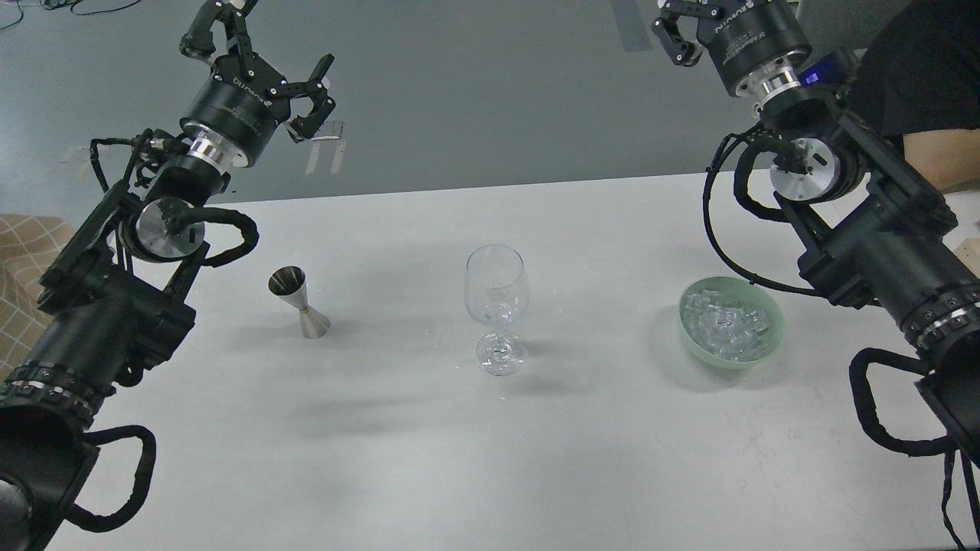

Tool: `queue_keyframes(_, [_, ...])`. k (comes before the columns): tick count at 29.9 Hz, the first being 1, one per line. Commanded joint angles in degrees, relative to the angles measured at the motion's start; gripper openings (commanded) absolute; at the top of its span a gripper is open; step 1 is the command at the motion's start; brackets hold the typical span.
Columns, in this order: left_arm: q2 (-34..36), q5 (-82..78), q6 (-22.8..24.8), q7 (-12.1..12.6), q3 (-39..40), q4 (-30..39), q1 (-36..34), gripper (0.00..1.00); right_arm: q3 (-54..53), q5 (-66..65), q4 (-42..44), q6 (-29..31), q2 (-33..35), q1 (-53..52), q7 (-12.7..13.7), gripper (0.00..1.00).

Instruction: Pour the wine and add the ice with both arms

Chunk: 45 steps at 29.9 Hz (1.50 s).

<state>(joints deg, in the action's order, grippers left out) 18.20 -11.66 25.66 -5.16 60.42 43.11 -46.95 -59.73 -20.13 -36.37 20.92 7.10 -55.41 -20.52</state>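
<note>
A clear stemmed wine glass [496,304] stands upright at the table's middle. A steel jigger [299,301] stands to its left. A pale green bowl [775,337] to the right holds a heap of clear ice cubes [725,324]. My left gripper [256,46] is open and empty, raised high beyond the table's far edge, well above the jigger. My right gripper [677,30] is at the top edge, above and behind the bowl; only part of it shows, and it holds nothing that I can see.
The white table [490,459] ends at a far edge with grey floor [490,92] behind it. A person's arm in a black sleeve [926,99] is at the far right. A tan checked surface [19,252] lies at the left edge.
</note>
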Motion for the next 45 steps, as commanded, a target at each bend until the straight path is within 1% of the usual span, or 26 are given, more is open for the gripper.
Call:
queue_keyframes(1, [0.17, 0.15, 0.27, 0.15, 0.31, 0.13, 0.01, 0.98, -0.04, 0.0, 0.07, 0.0, -0.51, 0.04, 0.04, 1.0])
queue_keyframes(10, [0.17, 0.24, 0.0, -0.02, 0.48, 0.74, 0.19, 0.98, 0.05, -0.18, 0.07, 0.0, -1.3, 0.13, -0.04, 1.0])
queue_keyframes(13, [0.96, 0.15, 0.62, -0.02, 0.31, 1.09, 0.71, 0.98, 0.31, -0.53, -0.01, 0.0, -1.3, 0.04, -0.22, 1.0])
queue_keyframes(16, [1.31, 0.15, -0.26, -0.29, -0.13, 1.18, 0.8, 0.98, 0.31, -0.62, 0.07, 0.0, -1.3, -0.22, -0.83, 1.0])
queue_keyframes(23, [1.49, -0.03, 0.88, 0.06, -0.39, 1.18, 0.98, 0.98, 0.4, -0.62, 0.07, 0.0, -1.3, -0.4, -0.84, 1.0])
queue_keyframes(25, [1.66, -0.73, 2.11, -0.02, -0.39, 1.18, 1.42, 0.98, 0.4, -0.62, 0.07, -0.18, -1.3, -0.4, -0.84, 1.0])
queue_keyframes(30, [4.82, -1.43, 2.34, -0.02, -0.66, 2.76, 2.21, 0.98, 0.4, -0.7, 0.07, -0.7, -1.3, -0.4, -0.84, 1.0])
queue_keyframes(32, [7.71, -5.98, 2.34, -0.29, -2.41, 7.04, 4.04, 0.98, 0.49, -0.7, 0.07, -0.79, -1.3, -0.4, -0.84, 1.0])
queue_keyframes(34, [9.39, -9.59, 2.34, -0.46, -2.33, 10.57, 5.28, 0.98, 0.58, -0.79, 0.07, -0.79, -1.3, -0.48, -0.84, 1.0])
queue_keyframes(37, [12.55, -18.19, 2.34, -0.73, -1.28, 19.08, 9.84, 0.98, 0.58, -0.79, 0.07, -0.79, -1.3, -0.48, -0.84, 1.0])
queue_keyframes(38, [13.87, -20.66, 2.34, -0.9, -0.4, 22.33, 11.42, 0.97, 0.58, -0.79, 0.07, -0.88, -1.38, -0.48, -0.84, 1.0])
queue_keyframes(40, [15.45, -22.69, 1.68, -0.99, 0.83, 25.16, 13.36, 0.96, 0.58, -0.79, 0.07, -0.97, -1.39, -0.48, -0.84, 1.0])
queue_keyframes(43, [19.58, -27.52, 1.06, -1.69, 4.51, 31.74, 18.89, 0.92, 0.58, -0.79, 0.07, -1.14, -1.21, -0.48, -0.84, 1.0])
queue_keyframes(45, [21.51, -29.46, 1.06, -1.87, 7.23, 34.83, 21.96, 0.92, 0.58, -0.79, -0.01, -1.14, -1.12, -0.48, -0.84, 1.0])
